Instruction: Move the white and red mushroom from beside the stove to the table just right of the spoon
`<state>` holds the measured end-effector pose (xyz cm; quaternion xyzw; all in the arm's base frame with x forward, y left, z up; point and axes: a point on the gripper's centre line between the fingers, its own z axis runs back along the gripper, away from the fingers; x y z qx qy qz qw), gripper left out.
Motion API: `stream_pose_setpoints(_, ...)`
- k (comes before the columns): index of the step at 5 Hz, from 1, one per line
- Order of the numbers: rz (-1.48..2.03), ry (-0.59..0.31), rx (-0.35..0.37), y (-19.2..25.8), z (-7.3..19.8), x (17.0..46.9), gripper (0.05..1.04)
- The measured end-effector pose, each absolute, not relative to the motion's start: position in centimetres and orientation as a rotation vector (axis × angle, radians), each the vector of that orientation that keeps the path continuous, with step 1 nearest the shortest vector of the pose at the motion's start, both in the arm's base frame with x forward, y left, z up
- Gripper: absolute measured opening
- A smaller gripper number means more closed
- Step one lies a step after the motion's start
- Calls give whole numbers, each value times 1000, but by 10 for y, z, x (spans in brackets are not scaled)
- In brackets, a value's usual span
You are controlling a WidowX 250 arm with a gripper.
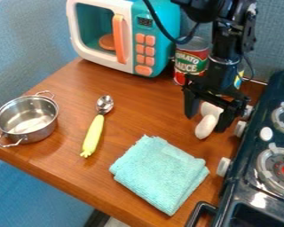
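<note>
1. The end effector hangs with fingers wide apart, a white toy between them.
2. A cloth lies near it on the bench.
3. The spoon lies between cloth and pot.

Robot arm: glossy black, built of angular segments and rounded joint housings, with small pale spots on the upper joint. A thick black cable loops outside the body; a thinner dark wire runs alongside. A narrow silvery band rings the wrist. Gripper: matte black, with a broad crossbar and two blocky fingers.
</note>
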<state>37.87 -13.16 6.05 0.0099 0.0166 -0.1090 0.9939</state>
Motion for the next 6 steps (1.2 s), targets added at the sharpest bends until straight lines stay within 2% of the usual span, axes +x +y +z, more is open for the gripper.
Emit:
stream_pose_setpoints(3,-198,101,32,-137,31,393,1004)
stream_pose_setpoints(4,-200,110,22,-140,27,398,971)
stream_pose_setpoints(6,-192,104,1,-143,22,396,446)
